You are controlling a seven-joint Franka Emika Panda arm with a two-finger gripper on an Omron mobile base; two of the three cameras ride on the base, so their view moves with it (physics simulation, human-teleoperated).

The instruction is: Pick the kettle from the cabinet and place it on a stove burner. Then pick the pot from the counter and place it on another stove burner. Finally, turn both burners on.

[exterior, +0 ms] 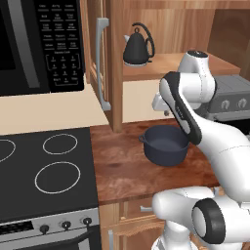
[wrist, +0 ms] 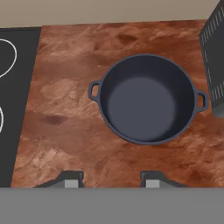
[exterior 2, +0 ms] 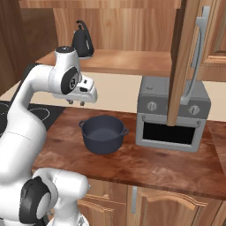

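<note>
**Gripper hangs empty above the pot; kettle on the cabinet shelf**

Taking the pot (exterior: pixel 165 145) as the landmark and reading the left base view from left to right: far to its left lies the black cooktop (exterior: pixel 46 171), whose smallest white ring, the stove burner (exterior: pixel 60 143), sits bare near the cooktop's right edge. A black microwave (exterior: pixel 41 44) hangs above the cooktop, cut off by the frame's left and top edges. Between cooktop and pot runs the reddish-brown counter (exterior: pixel 122 168), on which the pot stands upright and empty. Up and slightly left of the pot, the kettle (exterior: pixel 137 46) stands on the shelf of the open cabinet (exterior: pixel 171 63), its spout pointing left, just right of the grey bar handle (exterior: pixel 101 63). To the right of the pot a grey toaster oven (exterior 2: pixel 172 112) stands on the counter, partly hidden by the arm in the left base view and by the swung-out cabinet door (exterior 2: pixel 185 53) in the right base view.

The gripper (exterior 2: pixel 76 103) hangs above the pot, apart from it and pointing down. In the hand view its fingertips (wrist: pixel 70 179) stand partly open with only bare counter between them, so it holds and touches nothing. The pot's rim lies beyond the tips, both side handles visible. The fingers are cut off by the grey band of the hand along the bottom there, and in the left base view one fingertip shows left of the arm.
</note>
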